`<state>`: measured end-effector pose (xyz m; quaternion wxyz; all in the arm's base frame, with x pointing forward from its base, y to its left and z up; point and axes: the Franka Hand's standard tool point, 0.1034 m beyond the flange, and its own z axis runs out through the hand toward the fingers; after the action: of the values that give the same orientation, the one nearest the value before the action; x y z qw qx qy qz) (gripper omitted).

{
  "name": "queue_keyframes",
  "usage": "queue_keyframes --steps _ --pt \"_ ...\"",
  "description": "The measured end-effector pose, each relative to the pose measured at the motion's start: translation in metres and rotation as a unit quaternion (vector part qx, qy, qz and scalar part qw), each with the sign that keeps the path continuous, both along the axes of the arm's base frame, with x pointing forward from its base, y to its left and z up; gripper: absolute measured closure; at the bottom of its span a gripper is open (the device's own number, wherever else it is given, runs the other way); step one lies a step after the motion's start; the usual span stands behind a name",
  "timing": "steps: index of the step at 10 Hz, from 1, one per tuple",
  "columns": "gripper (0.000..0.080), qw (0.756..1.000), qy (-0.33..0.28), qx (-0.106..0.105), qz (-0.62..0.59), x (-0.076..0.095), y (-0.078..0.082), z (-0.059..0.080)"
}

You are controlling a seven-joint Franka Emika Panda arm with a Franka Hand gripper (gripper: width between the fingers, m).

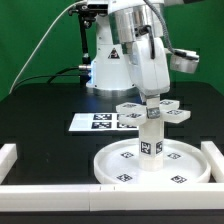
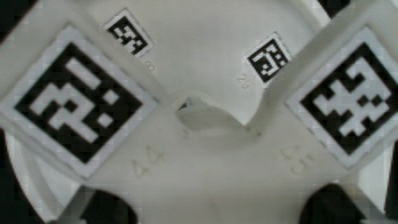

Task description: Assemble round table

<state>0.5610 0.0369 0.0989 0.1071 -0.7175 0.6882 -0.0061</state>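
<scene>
The large rimmed round disc (image 1: 120,165) lies flat on the black table near the front. The short thick cylinder post (image 1: 150,143) stands upright on the disc's middle. The armed foot piece (image 1: 152,113) sits on top of the post, its tagged arms spread out level. My gripper (image 1: 150,102) comes straight down onto the foot piece and is shut on it. In the wrist view the foot piece (image 2: 214,118) fills the picture, with its tagged arms. Its white body spans the gap between my two black fingertips (image 2: 98,205), at the gripper (image 2: 222,206).
The marker board (image 1: 95,122) lies flat behind the disc. White rails (image 1: 10,160) edge the black surface at the exterior view's left, right and front. The robot's base (image 1: 110,65) stands at the back before a green backdrop.
</scene>
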Motion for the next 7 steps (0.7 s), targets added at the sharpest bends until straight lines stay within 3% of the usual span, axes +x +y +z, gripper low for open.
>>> queue_keyframes --steps 1,2,3,5,7 --pt "0.022 1.0 0.0 -0.001 0.005 0.0 0.0 -0.001" --pt "0.022 1.0 0.002 0.0 0.015 -0.001 0.001 0.0" --pt "0.0171 0.999 0.007 0.002 0.048 -0.002 0.004 0.006" --pt "0.0156 0.996 0.001 0.005 0.092 0.001 0.005 0.023" --pt "0.015 0.98 -0.019 -0.009 0.196 0.002 0.006 0.03"
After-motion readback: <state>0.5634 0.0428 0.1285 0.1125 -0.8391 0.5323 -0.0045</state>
